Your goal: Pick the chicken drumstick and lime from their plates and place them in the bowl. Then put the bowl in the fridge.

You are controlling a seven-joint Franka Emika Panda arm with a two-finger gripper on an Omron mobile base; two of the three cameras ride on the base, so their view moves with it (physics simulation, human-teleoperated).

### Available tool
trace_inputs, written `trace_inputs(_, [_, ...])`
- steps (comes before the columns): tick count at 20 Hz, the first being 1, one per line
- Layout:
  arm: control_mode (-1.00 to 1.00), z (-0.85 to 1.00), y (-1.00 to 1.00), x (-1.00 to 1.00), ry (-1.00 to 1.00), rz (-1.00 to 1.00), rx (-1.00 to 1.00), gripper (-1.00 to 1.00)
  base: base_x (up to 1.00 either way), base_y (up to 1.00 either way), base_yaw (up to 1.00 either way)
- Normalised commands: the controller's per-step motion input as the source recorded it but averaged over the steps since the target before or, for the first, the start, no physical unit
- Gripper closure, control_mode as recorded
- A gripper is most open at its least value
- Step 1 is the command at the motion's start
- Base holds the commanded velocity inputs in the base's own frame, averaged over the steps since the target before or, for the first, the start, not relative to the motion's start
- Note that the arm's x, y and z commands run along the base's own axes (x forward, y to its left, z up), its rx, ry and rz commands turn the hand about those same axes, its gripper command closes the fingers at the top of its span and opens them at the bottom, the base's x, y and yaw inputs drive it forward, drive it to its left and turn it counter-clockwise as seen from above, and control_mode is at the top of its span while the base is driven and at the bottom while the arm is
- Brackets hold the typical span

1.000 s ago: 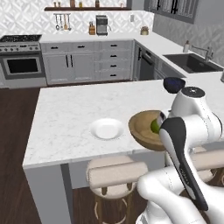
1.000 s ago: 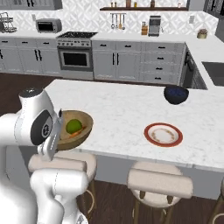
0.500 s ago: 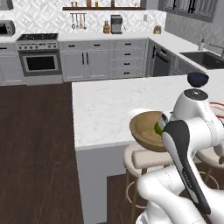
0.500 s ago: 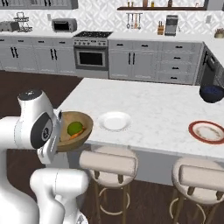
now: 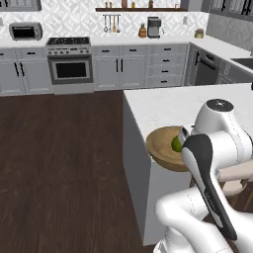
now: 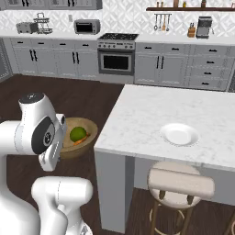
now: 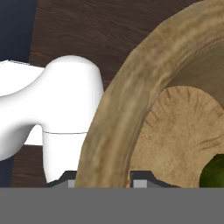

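One round, deep, light-brown wooden bowl [image 6: 78, 140] hangs in the air beside the corner of the white marble-topped table [image 6: 151, 124], over the dark wood floor [image 5: 59, 163]. The pincer [image 7: 103, 180] is clamped on the bowl's rim, a dark tip on either side of its wall. Inside lie one round green lime [image 6: 78, 134] and one orange-brown chicken drumstick [image 6: 79, 142], just beside each other. One plain white plate [image 6: 179, 135] sits on the table, above one cushioned stool [image 6: 181, 182]. No writing can be read.
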Motion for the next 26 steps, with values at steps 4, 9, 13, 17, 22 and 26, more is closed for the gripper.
trace_inputs(4, [1.0,0.0,0.0,0.0,0.0,0.0,0.0,1.0,0.0,1.0,0.01])
trace_inputs(9, [1.0,0.0,0.0,0.0,0.0,0.0,0.0,1.0,0.03,1.0,0.01])
trace_inputs(13, [1.0,0.0,0.0,0.0,0.0,0.0,0.0,1.0,0.48,1.0,0.0])
trace_inputs(17, [1.0,0.0,0.0,0.0,0.0,0.0,0.0,1.0,0.6,1.0,0.0])
trace_inputs(22, [1.0,0.0,0.0,0.0,0.0,0.0,0.0,1.0,0.94,0.63,0.0])
trace_inputs(26, [1.0,0.0,0.0,0.0,0.0,0.0,0.0,1.0,1.0,-0.07,0.0])
